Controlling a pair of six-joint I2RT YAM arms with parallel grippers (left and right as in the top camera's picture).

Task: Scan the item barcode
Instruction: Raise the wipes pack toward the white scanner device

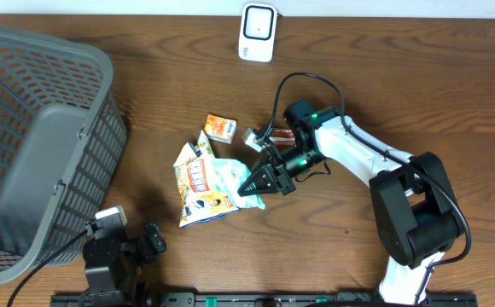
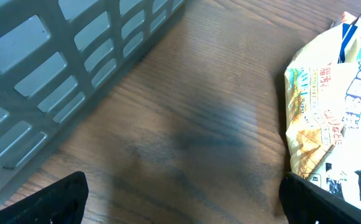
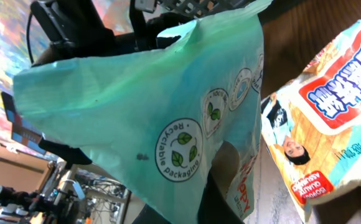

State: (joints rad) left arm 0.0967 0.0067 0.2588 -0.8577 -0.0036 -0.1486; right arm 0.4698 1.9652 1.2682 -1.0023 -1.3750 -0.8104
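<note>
The right end effector (image 1: pixel 254 182) is seen closed, its fingers brought together on the edge of a teal packet (image 1: pixel 229 176). In the right wrist view the teal packet (image 3: pixel 137 99) is spread across most of the frame, and round "recyclable packaging" marks are printed on it. No barcode can be made out on the side that is shown.

Just beside the packet, on its left in the overhead view, a yellow snack bag (image 1: pixel 198 183) with blue lettering is laid flat on the desk (image 1: pixel 401 85), and the two are overlapped at their edges. A small orange box (image 1: pixel 220 128) is placed just above them. A white scanner (image 1: pixel 257 32) is stood at the far edge of the desk, well apart from the packet.

The left end effector (image 1: pixel 155 240) is held low near the front edge, with its fingertips (image 2: pixel 62 199) spread wide and nothing between them. Bare wood is framed by them in the left wrist view, with the snack bag (image 2: pixel 330 93) at the right. A grey basket (image 1: pixel 26 60) is set at the far left.
</note>
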